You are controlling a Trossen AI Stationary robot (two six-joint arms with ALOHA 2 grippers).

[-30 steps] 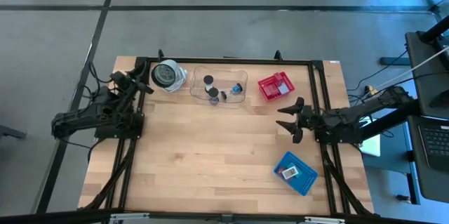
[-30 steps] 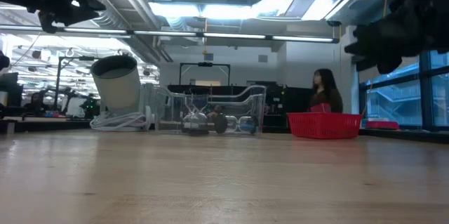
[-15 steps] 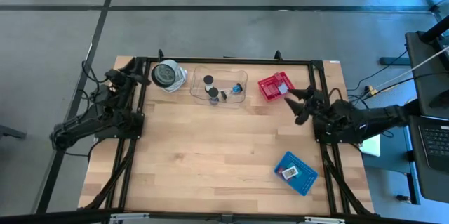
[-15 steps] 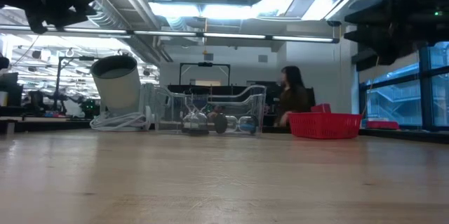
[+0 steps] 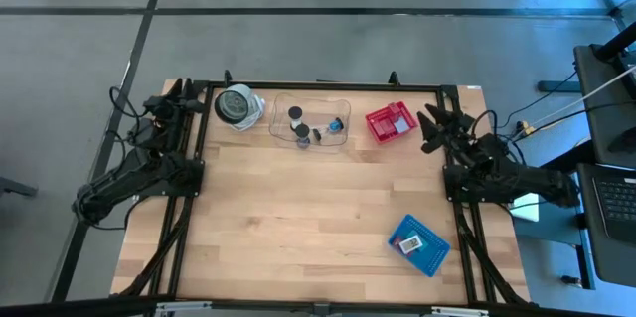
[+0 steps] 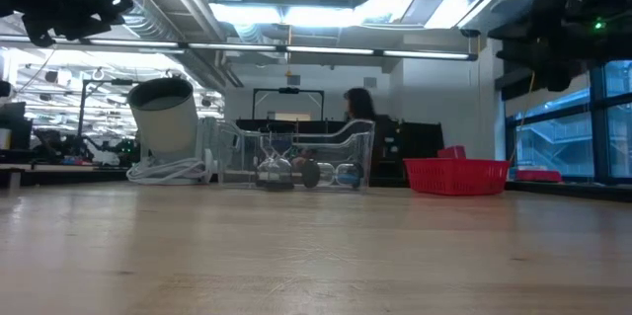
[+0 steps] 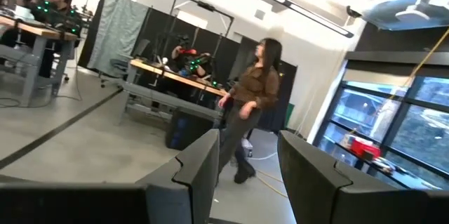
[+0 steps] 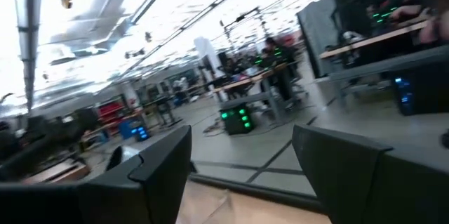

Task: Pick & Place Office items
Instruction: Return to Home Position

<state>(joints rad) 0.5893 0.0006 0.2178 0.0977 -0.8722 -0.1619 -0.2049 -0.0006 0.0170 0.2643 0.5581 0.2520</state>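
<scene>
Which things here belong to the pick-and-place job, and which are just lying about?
Job:
- black-capped cylinders and pale-blue piece in the transparent bin
- small white piece in the blue bin

Lying about:
- round black-and-silver object
- red mesh basket, contents unclear

The left gripper and right gripper are open, at the table's sides.

Left pincer (image 5: 167, 100), right pincer (image 5: 430, 126) nearer the front

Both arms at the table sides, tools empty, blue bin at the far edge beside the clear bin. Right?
No. High view: the blue bin lies alone near the near right corner; the red basket is what sits beside the clear bin. Arms at the sides, left tool and right tool empty: correct.
</scene>
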